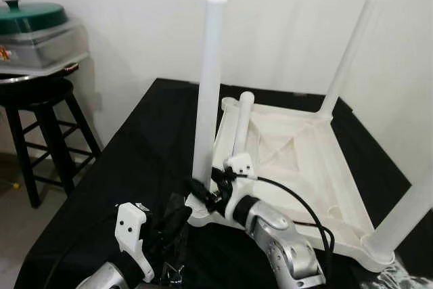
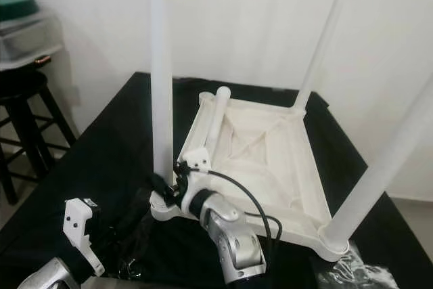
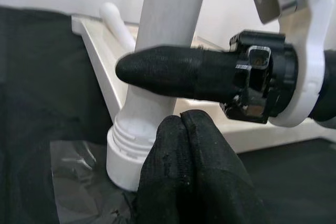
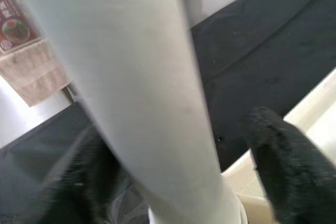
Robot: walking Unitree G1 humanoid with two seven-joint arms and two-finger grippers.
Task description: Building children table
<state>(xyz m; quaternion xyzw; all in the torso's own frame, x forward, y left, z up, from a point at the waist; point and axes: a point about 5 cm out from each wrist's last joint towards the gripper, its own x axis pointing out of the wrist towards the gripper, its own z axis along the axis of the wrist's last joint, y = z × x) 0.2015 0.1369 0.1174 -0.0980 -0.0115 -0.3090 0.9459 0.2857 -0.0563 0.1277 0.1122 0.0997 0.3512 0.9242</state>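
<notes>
A white children's table lies upside down on a black cloth. Three white legs stand up from its corners: the near left leg, a far right one and a near right one. A loose leg lies slanted inside the top near the far left corner. My right gripper straddles the near left leg low down, open, with a gap beside one finger. My left gripper is shut on nothing, its tips just in front of that leg's socket.
A black stool at the left carries a clear container with a green lid. Crumpled clear plastic lies by the socket, and more at the near right corner. A white wall stands close behind.
</notes>
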